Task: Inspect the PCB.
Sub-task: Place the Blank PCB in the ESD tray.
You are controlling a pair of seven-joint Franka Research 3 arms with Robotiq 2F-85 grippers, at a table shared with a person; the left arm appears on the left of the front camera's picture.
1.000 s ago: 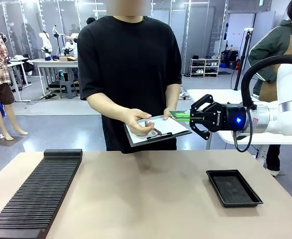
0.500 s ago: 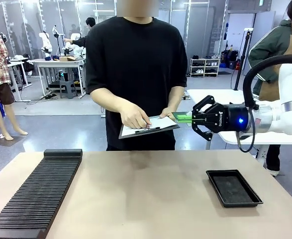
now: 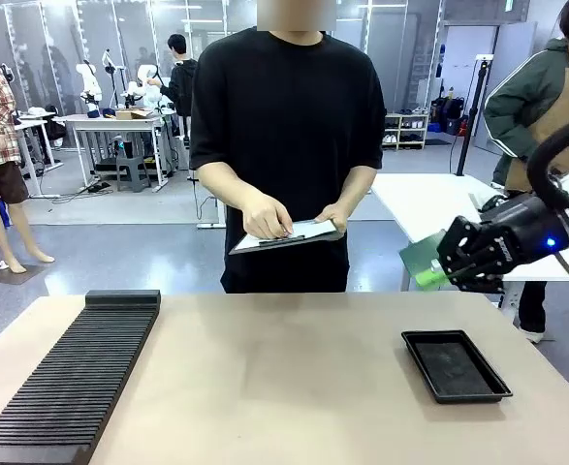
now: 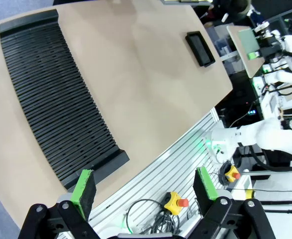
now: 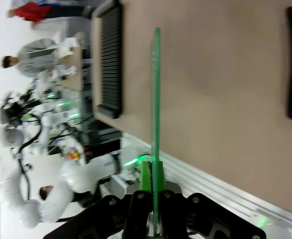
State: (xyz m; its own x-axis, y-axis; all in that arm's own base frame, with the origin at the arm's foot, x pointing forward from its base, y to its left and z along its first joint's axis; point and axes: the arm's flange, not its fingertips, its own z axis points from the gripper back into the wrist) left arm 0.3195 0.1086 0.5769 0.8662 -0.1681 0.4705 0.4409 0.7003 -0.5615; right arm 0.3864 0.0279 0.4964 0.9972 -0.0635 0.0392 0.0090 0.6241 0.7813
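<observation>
The PCB [image 3: 421,262], a thin green board, is pinched at one end by my right gripper [image 3: 451,262], which is shut on it above the table's right side, over the far end of the black tray [image 3: 456,366]. The board tilts down toward the left. Seen edge-on in the right wrist view, the PCB [image 5: 155,94] rises as a green line from between the shut fingers of the right gripper [image 5: 153,172]. In the left wrist view my left gripper [image 4: 145,185] stands open and empty high over the table's near edge, and the PCB [image 4: 247,43] shows far off.
A person across the table holds a clipboard [image 3: 286,235] with white paper in both hands. A long black slotted rack [image 3: 71,373] covers the table's left side. Bare tabletop [image 3: 284,378] lies between the rack and the tray.
My right gripper has carried the PCB right and downward, away from the clipboard, and tilted it. The person has stepped right and drawn the clipboard closer.
</observation>
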